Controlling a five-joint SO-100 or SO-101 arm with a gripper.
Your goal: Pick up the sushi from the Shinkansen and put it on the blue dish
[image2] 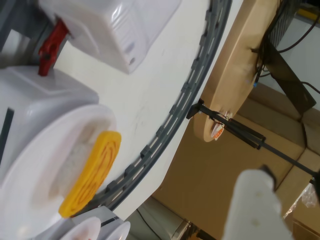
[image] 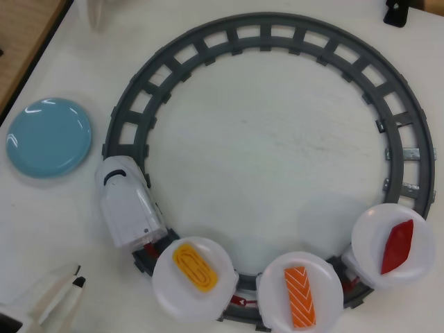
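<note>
At nine o'clock in the overhead view, the blue dish [image: 48, 136] lies empty on the white worktop [image: 277, 139], just outside the grey circular track [image: 270, 35], presumably parked close to the rails so the carry is short. Below it, at about seven o'clock, the hand [image: 61, 297] pokes in from the bottom corner, resting low and well apart from any plate. Only one pale finger with a dark tip shows clearly there, and the wrist view gives just a blurred white fingertip, so I cannot tell how wide the hand stands; it appears to grip nothing.

Moving right, the Shinkansen [image: 127, 208] sits on the rails at roughly eight o'clock of the loop, nose toward the dish, with its cars trailing round the bottom of the ring. Each car bears a round white plate, which keeps the pieces raised and level for a grasp from above. First comes the yellow egg piece [image: 195, 264] at about seven o'clock, also seen close in the wrist view [image2: 92, 172]. Next, at six o'clock, the sushi [image: 300, 297] lies lengthwise in the middle of its plate, orange with white chevrons, not yet touched. Last, at four o'clock, the red piece [image: 397, 246] lies on the final plate.
</note>
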